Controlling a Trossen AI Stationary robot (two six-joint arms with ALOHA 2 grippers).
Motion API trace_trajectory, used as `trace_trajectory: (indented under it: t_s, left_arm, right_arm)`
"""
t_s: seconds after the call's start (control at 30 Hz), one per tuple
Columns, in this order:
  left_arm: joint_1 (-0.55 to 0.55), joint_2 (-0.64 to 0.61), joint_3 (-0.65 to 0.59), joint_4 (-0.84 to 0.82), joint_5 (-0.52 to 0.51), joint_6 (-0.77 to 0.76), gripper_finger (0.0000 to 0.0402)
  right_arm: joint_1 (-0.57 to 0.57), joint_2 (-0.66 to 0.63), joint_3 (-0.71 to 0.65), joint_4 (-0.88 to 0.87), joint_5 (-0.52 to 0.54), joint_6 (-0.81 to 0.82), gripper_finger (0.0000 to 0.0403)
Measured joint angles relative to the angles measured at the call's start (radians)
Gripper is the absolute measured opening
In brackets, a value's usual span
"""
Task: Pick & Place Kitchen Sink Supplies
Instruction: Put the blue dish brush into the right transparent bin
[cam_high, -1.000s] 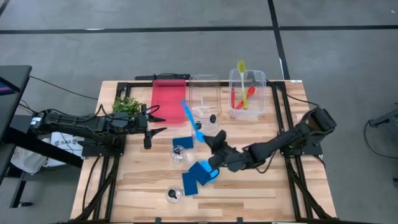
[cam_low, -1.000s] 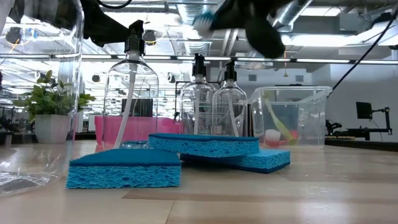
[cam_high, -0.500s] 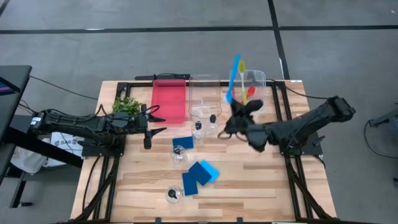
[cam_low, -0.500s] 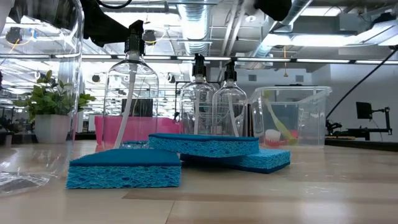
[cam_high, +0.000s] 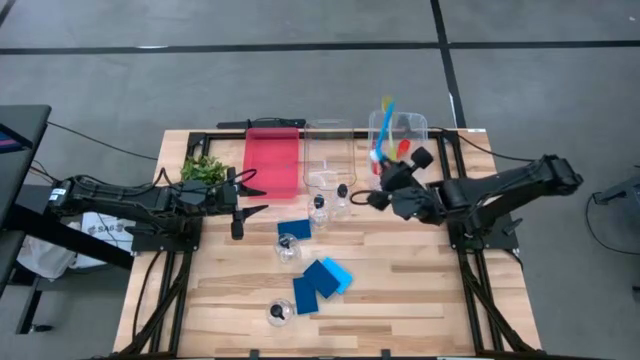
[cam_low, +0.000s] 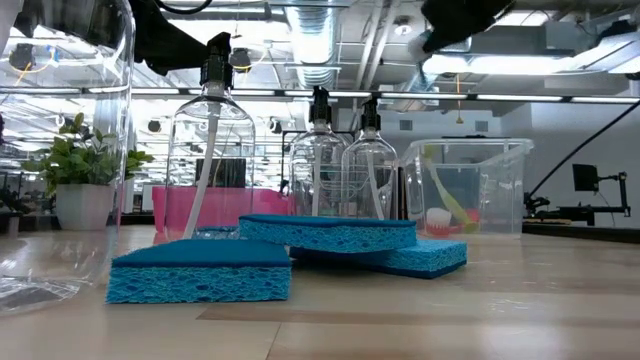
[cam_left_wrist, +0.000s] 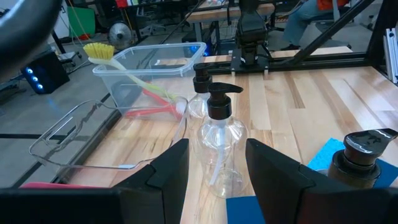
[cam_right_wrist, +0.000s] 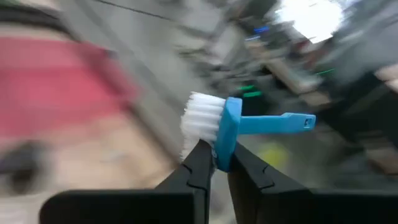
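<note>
The blue brush is pinched near its head between the narrow jaws of the right gripper, as the right wrist view shows plainly. Seen from above, its long axis runs roughly from 6 o'clock at the bristles to 12 o'clock at the handle tip, standing steeply. The handle rises over the clear bin that already holds the yellow-green brush and the red brush. The bin lies toward 12 o'clock from the jaws, just beside them, so the coming move is probably a short carry that way and a release; whether the bristles are already inside the bin's wall I cannot tell. The left gripper waits well off at 9 o'clock, jaws standing apart and empty, facing the black-capped bottles. Blue sponges stay on the worktop.
</note>
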Motion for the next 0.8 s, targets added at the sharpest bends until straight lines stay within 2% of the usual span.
trace_trajectory:
  t_s: [0.07, 0.13, 0.37, 0.5, 0.8]
  left_arm:
    - [0.0, 0.0, 0.0, 0.0, 0.0, 0.0, 0.0161]
    - [0.0, 0.0, 0.0, 0.0, 0.0, 0.0, 0.0161]
    - [0.0, 0.0, 0.0, 0.001, 0.0, -0.003, 0.0161]
    - [0.0, 0.0, 0.0, 0.002, 0.0, -0.003, 0.0161]
    - [0.0, 0.0, 0.0, 0.005, 0.0, -0.003, 0.0161]
  right_arm:
    - [-0.015, -0.015, 0.0, -0.061, -0.116, 0.119, 0.0027]
    - [-0.033, -0.029, 0.0, -0.129, -0.182, 0.222, 0.0027]
    - [-0.105, -0.075, 0.0, -0.416, -0.274, 0.508, 0.0032]
    - [-0.141, -0.071, 0.0, -0.478, -0.325, 0.559, 0.0038]
    - [-0.23, -0.004, 0.0, -0.495, -0.343, 0.528, 0.0053]
